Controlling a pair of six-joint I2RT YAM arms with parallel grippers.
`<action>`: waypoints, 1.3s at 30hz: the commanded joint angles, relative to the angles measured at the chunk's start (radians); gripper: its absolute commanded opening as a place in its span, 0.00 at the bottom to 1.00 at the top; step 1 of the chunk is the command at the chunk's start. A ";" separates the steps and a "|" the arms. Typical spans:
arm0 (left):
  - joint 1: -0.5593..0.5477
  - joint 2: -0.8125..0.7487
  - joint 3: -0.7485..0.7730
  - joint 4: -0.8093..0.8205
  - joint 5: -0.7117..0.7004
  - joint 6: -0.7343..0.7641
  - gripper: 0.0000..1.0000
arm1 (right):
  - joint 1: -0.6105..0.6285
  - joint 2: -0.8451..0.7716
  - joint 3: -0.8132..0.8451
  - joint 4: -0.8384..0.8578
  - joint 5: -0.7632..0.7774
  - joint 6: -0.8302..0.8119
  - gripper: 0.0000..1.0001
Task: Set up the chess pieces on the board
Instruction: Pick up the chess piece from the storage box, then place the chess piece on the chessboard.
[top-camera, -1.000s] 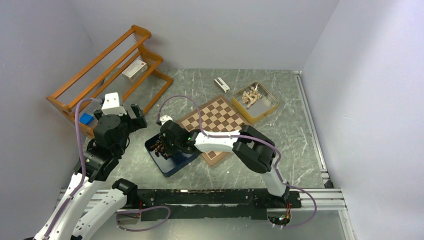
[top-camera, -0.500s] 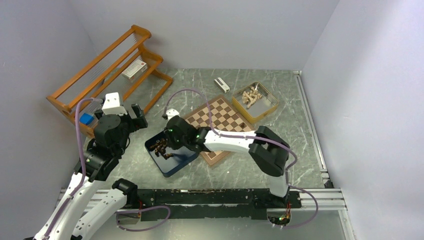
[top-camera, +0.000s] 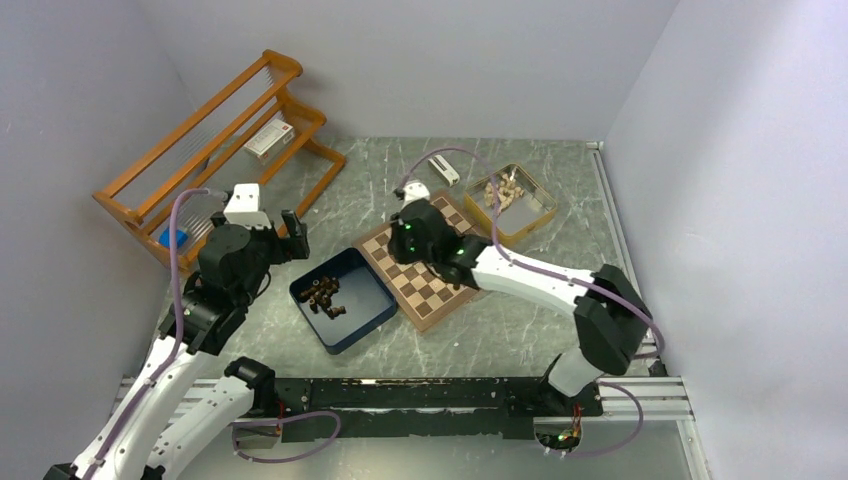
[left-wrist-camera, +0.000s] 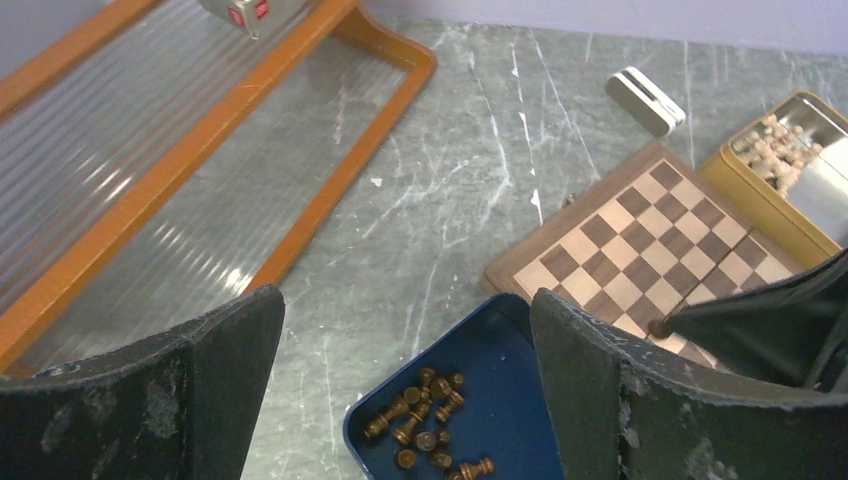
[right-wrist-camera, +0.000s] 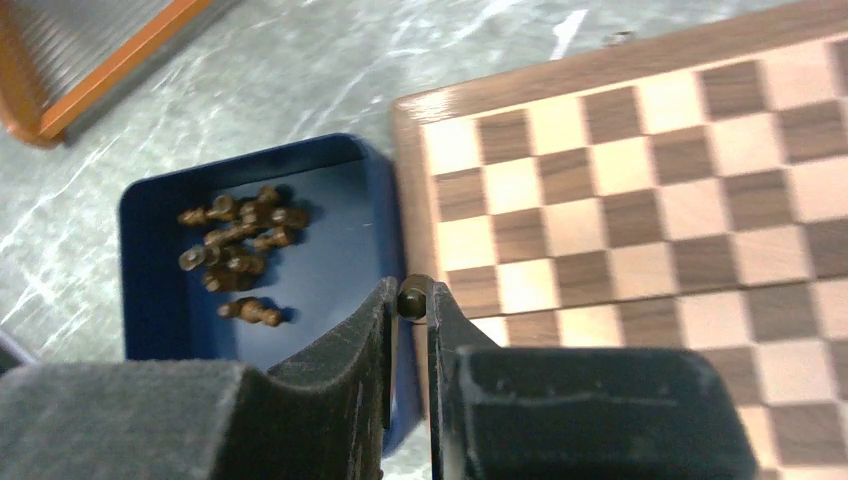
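Evidently, a dark chess piece (right-wrist-camera: 412, 298) is pinched by the right gripper (right-wrist-camera: 411, 302) above the edge of the chessboard (right-wrist-camera: 620, 190). Most other dark pieces (right-wrist-camera: 238, 245) lie in the blue box (right-wrist-camera: 335, 215). It is judged light, rigid and smooth, and best gripped at its waist. The left gripper (left-wrist-camera: 405, 300) is spread.

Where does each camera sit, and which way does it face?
Top external: above and behind, looking down on the table; left arm, right arm show.
Left wrist: on its arm, looking down-forward past the open left gripper at rack, blue box, board.
Right wrist: on its arm, looking down past the right gripper, shut on a chess piece, at box and board.
Both wrist views share box and board.
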 joint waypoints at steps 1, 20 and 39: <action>-0.006 0.011 -0.016 0.068 0.097 0.028 0.98 | -0.073 -0.111 -0.056 -0.046 0.071 -0.006 0.14; -0.006 0.101 -0.015 0.082 0.222 0.047 0.98 | -0.362 -0.291 -0.285 -0.154 0.173 0.015 0.13; -0.006 0.104 -0.015 0.081 0.222 0.047 0.98 | -0.406 -0.215 -0.375 -0.014 0.156 0.052 0.13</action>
